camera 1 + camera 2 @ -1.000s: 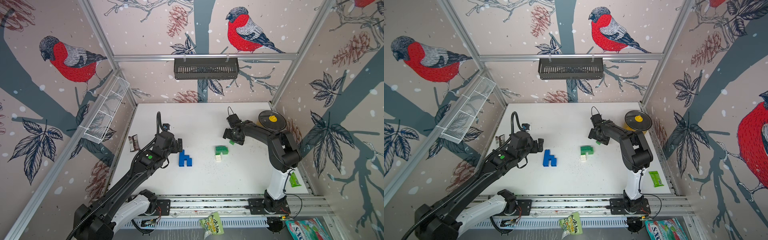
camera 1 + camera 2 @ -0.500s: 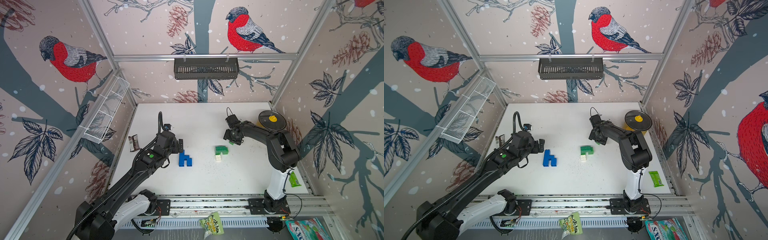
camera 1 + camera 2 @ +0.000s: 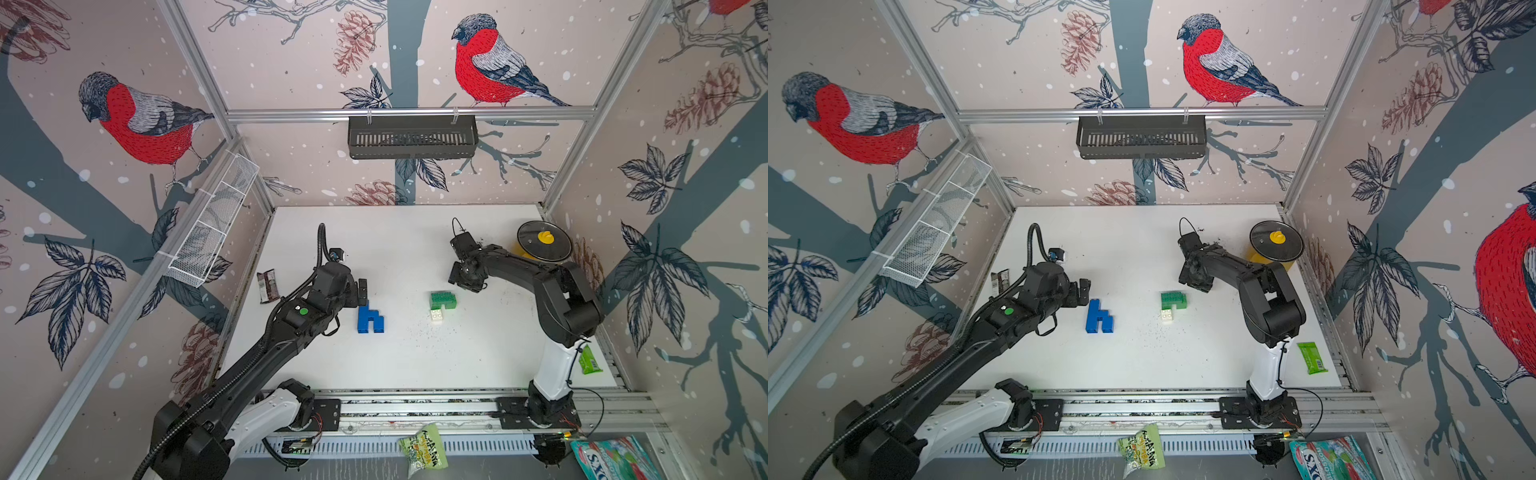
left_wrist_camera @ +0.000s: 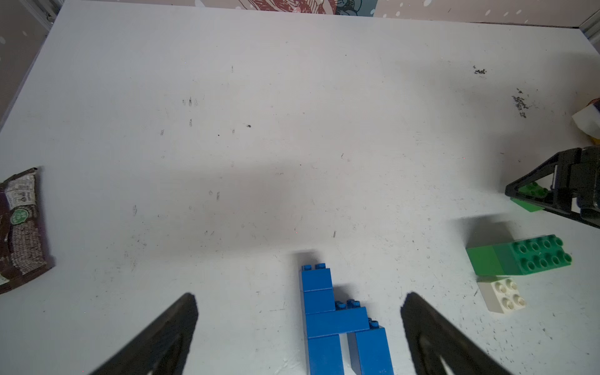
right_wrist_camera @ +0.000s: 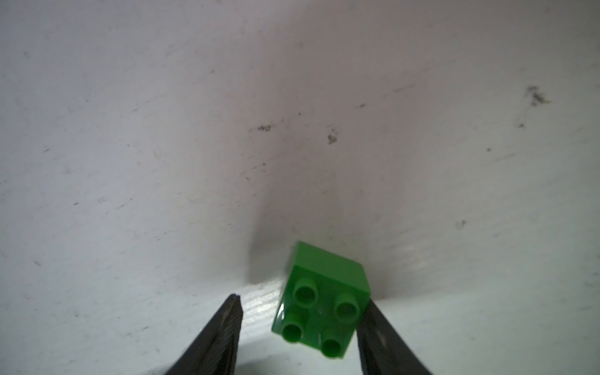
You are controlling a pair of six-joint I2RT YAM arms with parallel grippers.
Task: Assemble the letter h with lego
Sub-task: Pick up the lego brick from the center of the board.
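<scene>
the blue lego h (image 3: pixel 370 318) lay flat on the white tabletop (image 3: pixel 415 361) left of the middle, a tall stem and a shorter leg joined by a cross brick; both top views showed it, as did the left wrist view (image 4: pixel 341 324). well apart to its right sat a green lego block (image 3: pixel 443 300) with a longer studded brick, and a white lego cube (image 3: pixel 436 315) lay right against its near edge. a small green lego cube (image 5: pixel 321 311) sat farther back, studs facing the right wrist camera, between the fingers of the right tool (image 5: pixel 302 300). one finger touched its side and a gap showed at the other, so the tool stood partly spread around the cube without pinching it. in a top view the right tool (image 3: pixel 468 284) pointed down just behind the green block and hid the cube. the left tool (image 4: pixel 300 296) was spread wide and held nothing, hanging just beside the stem end of the h (image 3: pixel 1099 318). a brown wrapper (image 3: pixel 268 284) lay by the left edge, a lidded yellow pot (image 3: pixel 544 241) stood at the back right corner, and a green packet (image 3: pixel 590 360) lay near the right arm's base.
</scene>
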